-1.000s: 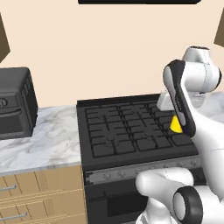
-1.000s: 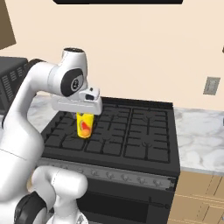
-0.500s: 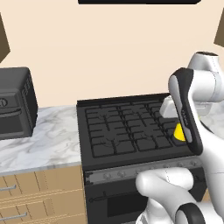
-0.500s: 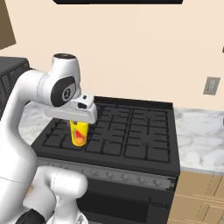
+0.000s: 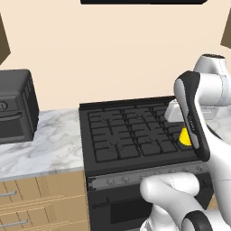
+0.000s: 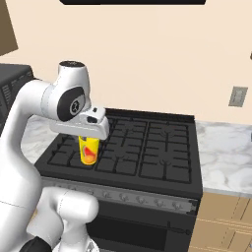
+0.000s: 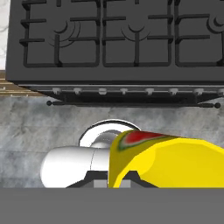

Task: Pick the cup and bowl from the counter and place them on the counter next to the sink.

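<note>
Black gas stove (image 6: 133,147) between marble counter (image 5: 40,144) stretches, gripper (image 6: 88,139) clamped on upright yellow cup (image 6: 88,150), contents hidden.

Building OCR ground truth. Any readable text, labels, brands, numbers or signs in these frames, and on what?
None readable.
cup: red-orange mark on its side, a picture, no letters.
black appliance on the counter: small round mark on its front, too small to read.
stove: front knobs carry no legible markings.
</note>
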Available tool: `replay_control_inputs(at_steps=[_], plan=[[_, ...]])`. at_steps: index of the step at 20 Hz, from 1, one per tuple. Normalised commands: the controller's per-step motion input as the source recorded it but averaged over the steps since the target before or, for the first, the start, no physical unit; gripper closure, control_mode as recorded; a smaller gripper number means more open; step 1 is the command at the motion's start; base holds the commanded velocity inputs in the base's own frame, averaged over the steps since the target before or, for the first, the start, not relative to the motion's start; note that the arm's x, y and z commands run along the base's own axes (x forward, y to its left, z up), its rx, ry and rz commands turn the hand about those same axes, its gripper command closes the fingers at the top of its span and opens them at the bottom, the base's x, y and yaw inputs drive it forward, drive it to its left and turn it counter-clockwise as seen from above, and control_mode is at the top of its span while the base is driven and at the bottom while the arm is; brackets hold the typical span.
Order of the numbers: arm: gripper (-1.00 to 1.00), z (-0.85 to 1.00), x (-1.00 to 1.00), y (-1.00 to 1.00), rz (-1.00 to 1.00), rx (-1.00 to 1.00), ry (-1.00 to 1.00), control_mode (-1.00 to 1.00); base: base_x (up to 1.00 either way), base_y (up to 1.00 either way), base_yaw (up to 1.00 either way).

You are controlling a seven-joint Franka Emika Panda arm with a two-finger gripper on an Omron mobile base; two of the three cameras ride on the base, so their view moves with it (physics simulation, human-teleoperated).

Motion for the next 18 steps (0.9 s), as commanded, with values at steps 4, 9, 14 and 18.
replay_control_inputs(at_steps=[4,9,14,18], plan=[[1.0,0.0,0.0,0.0,0.0,0.0,0.0,-1.0,0.0,0.0,0.0],[1.0,-0.02,-0.02,0.0,0.0,0.0,0.02,-1.0,0.0,0.0,0.0],[1.0,-0.02,-0.02,0.0,0.0,0.0,0.03,-1.0,0.0,0.0,0.0],[1.0,0.0,0.0,0.0,0.0,0.0,0.01,1.0,-0.06,0.0,0.0]])
